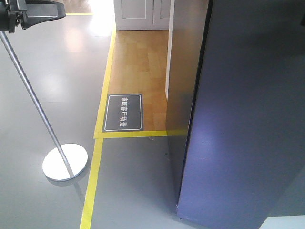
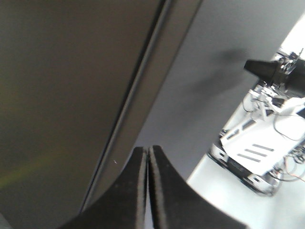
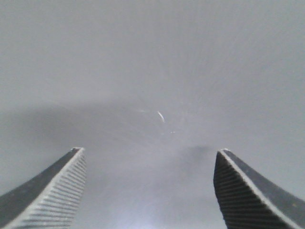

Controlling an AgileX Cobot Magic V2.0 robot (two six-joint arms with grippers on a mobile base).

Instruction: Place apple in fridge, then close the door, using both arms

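- Grey floor [image 1: 43, 86] with yellow tape lines [image 1: 90, 191], wood-floored zone [image 1: 138, 62] behind, floor sign [image 1: 124, 112], round stand base [image 1: 65, 161].
- Dark grey fridge [image 1: 248, 119] at right, door [image 2: 62, 95] partly open; apple not visible.
- Left claw [image 2: 148, 157] pressed closed, empty, near the door seam.
- Right claw [image 3: 150, 160] spread wide, empty, facing plain grey surface.

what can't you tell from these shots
- Apple: in no view, so whether it sits inside the fridge cannot be told; the dark grey door covers the interior in the front view.
- Door seal: the left wrist view shows only a blurred seam past the shut left tool.
- Right tool: open, facing a plain grey surface too close to identify.
- Fridge top: cut off by the front view's upper edge.
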